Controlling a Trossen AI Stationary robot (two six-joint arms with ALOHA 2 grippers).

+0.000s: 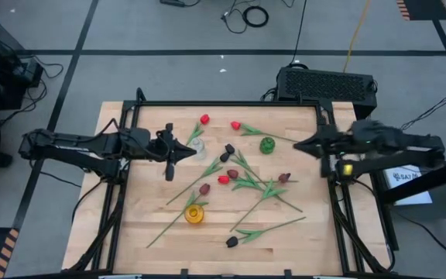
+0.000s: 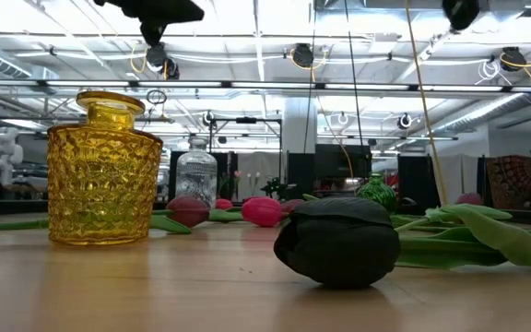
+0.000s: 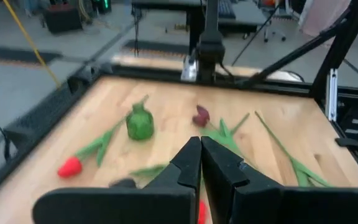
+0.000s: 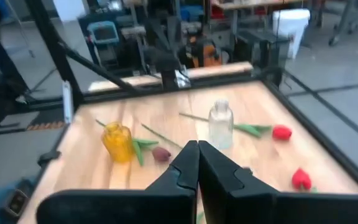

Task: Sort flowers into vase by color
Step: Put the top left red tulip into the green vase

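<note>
Tabletop (image 1: 300, 232): both grippers closed, empty.

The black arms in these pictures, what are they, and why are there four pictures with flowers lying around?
They are two robot arms, filmed by four cameras at once: one overhead, one at table height, one on each wrist. The left gripper hangs over the wooden table; the right gripper is moving near its edge. Both are shut and hold nothing. On the table lie tulips, like a red one and a near-black one, plus a yellow vase, a clear vase and a green vase.
</note>
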